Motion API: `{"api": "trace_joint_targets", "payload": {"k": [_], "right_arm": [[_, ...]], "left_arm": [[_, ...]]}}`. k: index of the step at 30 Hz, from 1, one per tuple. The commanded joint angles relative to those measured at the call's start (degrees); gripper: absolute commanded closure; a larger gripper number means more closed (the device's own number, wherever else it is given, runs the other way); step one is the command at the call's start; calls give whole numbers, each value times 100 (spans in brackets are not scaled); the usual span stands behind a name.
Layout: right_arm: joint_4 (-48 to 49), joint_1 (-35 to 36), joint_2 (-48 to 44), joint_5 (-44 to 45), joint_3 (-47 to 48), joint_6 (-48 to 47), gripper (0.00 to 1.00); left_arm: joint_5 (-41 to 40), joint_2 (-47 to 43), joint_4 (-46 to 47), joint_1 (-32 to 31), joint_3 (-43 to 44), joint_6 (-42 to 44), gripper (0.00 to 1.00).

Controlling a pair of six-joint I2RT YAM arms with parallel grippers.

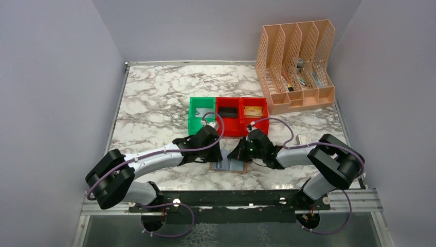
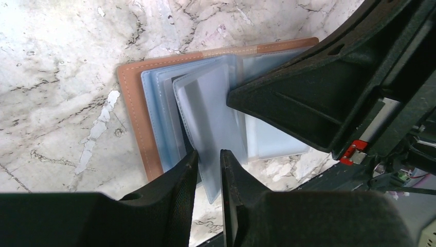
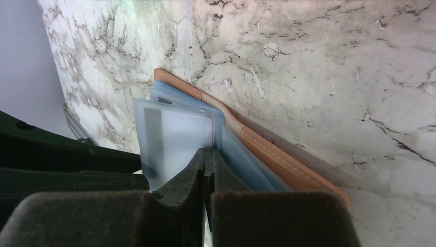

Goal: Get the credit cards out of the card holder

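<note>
Broadly, marble surface (image 1: 154,98) across the top view; peach file rack (image 1: 295,64) at upper right, green bin (image 1: 194,116) and red bins (image 1: 241,127) at centre. Just below the bins, card holder (image 1: 229,166) lying open, brown cover down on the surface, pale blue sleeves fanned upward, flanked by both end effectors. Left end effector (image 2: 208,159) at lower centre of its view, narrowly parted, one frosted sleeve (image 2: 211,118) standing in the gap. Right end effector (image 3: 206,154) pinched closed on a sleeve of the card holder, brown cover running off toward lower right.
</note>
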Motion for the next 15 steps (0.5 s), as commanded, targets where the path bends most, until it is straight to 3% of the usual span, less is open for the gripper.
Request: {"api": "trace_joint_targets", "payload": {"k": [1,15], "right_arm": [[-1364,-80,378,570,-245,-402,99],[-1178,-80,235,369,-293,-385,99]], "left_arm": [[311,-212,337,-56,117,-44,76],[672,51,1226,-55,-330,-403,73]]}}
